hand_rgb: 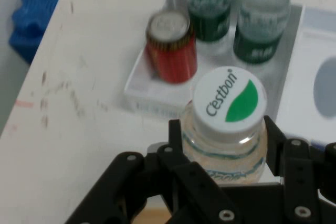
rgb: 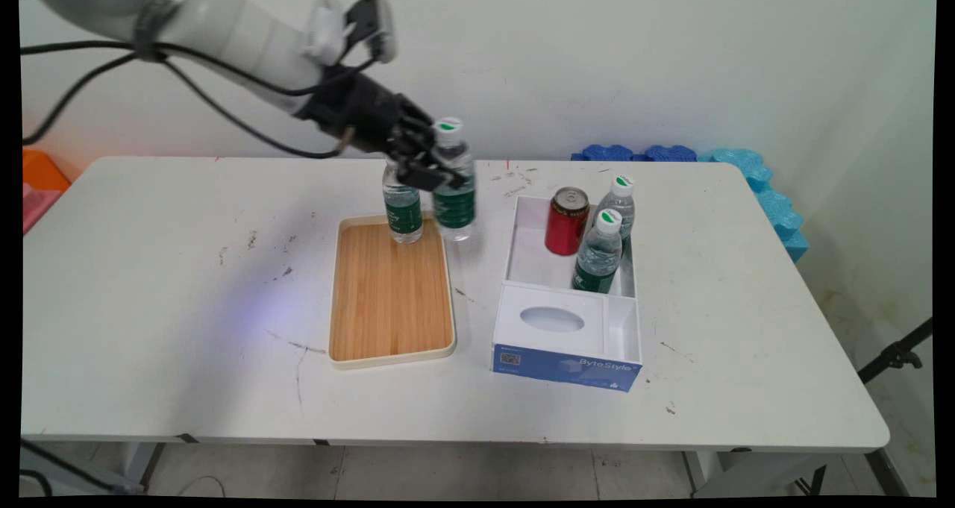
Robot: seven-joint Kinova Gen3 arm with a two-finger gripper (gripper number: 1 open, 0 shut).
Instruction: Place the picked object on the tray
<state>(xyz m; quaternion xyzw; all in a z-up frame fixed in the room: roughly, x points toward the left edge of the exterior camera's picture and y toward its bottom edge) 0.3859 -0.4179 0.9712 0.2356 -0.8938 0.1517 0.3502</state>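
While raised beside wooden tray (rgb: 390, 292), jaws (rgb: 431, 166) clamped on water bottle (rgb: 453, 187) neck.

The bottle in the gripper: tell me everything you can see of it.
The held bottle is clear plastic with a dark green label around its middle and a white cap marked with a green leaf shape and the word C'estbon. It is upright and capped. The gripper is shut on its upper part, just below the cap. It looks lifted, at the tray's far right corner, close beside a second bottle standing on the tray; whether the two touch is unclear.
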